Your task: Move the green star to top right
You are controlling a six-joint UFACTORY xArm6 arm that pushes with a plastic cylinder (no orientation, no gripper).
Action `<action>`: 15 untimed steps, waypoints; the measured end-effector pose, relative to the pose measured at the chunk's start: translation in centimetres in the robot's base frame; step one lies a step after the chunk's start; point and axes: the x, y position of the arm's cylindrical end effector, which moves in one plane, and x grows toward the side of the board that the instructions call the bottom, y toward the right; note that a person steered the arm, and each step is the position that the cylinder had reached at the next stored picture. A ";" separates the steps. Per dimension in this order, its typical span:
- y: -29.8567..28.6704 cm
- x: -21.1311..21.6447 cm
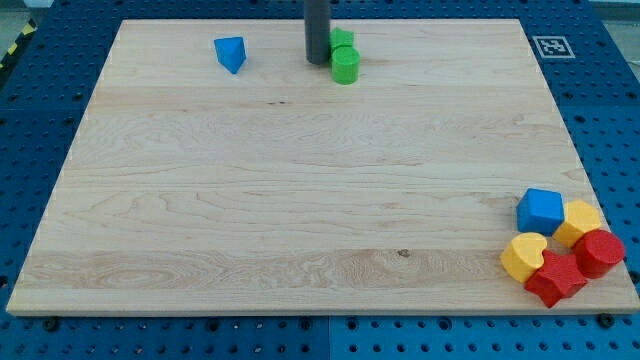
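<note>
Rod: dark, straight, coming down from the view's top edge, its upper part cut off by the frame. It has no jaws and is holding nothing.

My tip point(317, 63): resting near the board's top edge, just left of the green blocks, seemingly touching them.

Green cylinder point(345, 66): standing just right of my tip.

Second green block point(341, 39): sitting directly behind the cylinder, partly hidden by it and the rod; presumably the green star, though its shape is hard to make out.

Blue triangular block point(231, 53): lying well to the left, apart.

Wooden board point(300, 200): lying on a blue perforated table point(20, 120).

Bottom-right cluster, blocks touching: blue cube point(540, 211), yellow block point(581, 220), red cylinder point(600, 252), yellow heart point(524, 256), red star point(555, 279).
</note>
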 end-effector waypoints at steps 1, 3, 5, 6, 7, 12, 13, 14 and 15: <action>2.3 0.0; 2.8 -3.2; 5.7 -4.1; 5.8 -4.7; 6.1 -5.0; 17.3 -3.0; 19.4 -0.8; 20.0 -0.8; 20.1 -0.9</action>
